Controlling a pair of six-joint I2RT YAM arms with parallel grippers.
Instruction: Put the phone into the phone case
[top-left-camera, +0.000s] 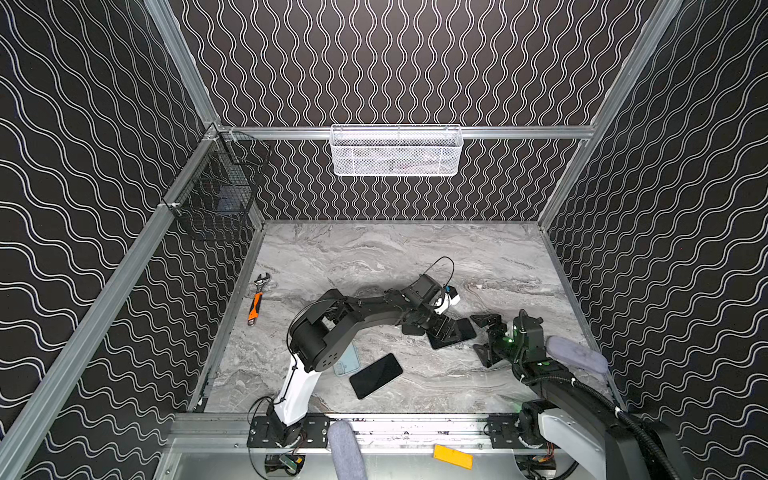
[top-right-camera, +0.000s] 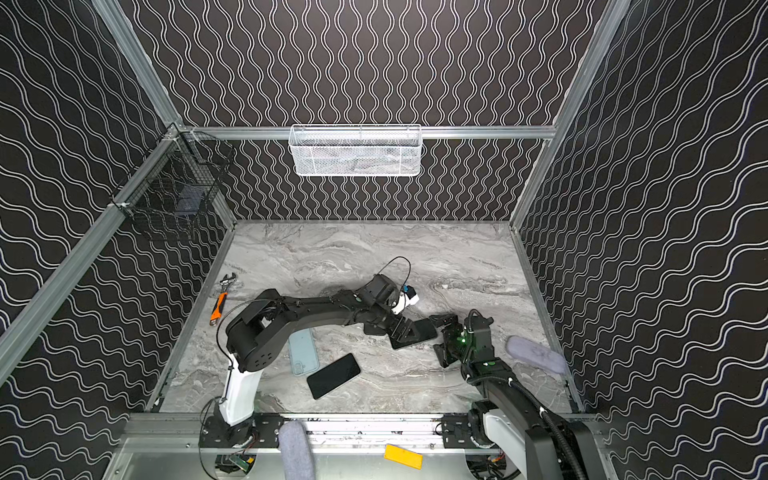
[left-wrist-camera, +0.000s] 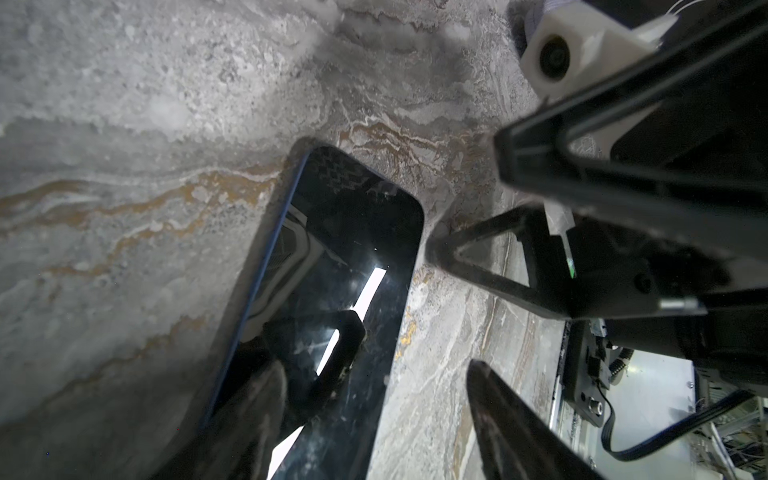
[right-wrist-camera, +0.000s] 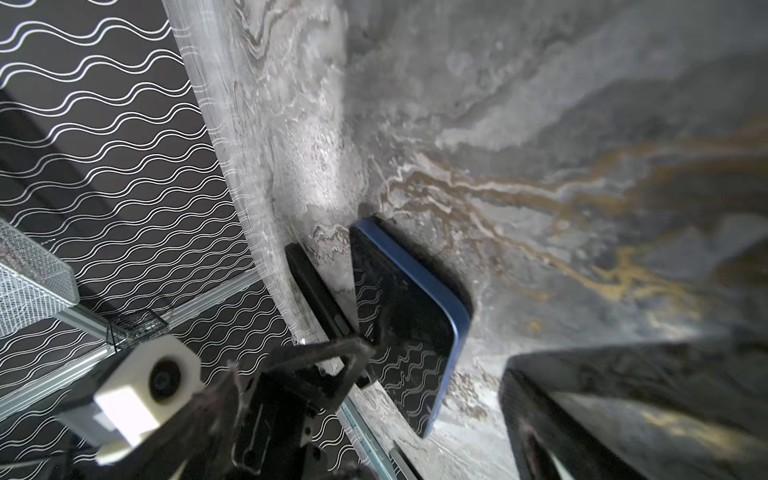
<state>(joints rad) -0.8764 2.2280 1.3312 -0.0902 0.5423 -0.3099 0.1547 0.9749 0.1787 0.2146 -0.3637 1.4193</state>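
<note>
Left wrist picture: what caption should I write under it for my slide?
Open left gripper poised over a blue-edged phone lying on the marble table, right gripper open beside it.

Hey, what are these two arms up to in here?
Two robot arms are meant to fit a phone into a case. The left claw is low over a blue-edged phone lying flat on the marble table, jaws apart, one finger over the screen. The right claw hangs open just beside it. The pale blue case lies nearer the front, partly under the left arm, next to a second black phone.
</note>
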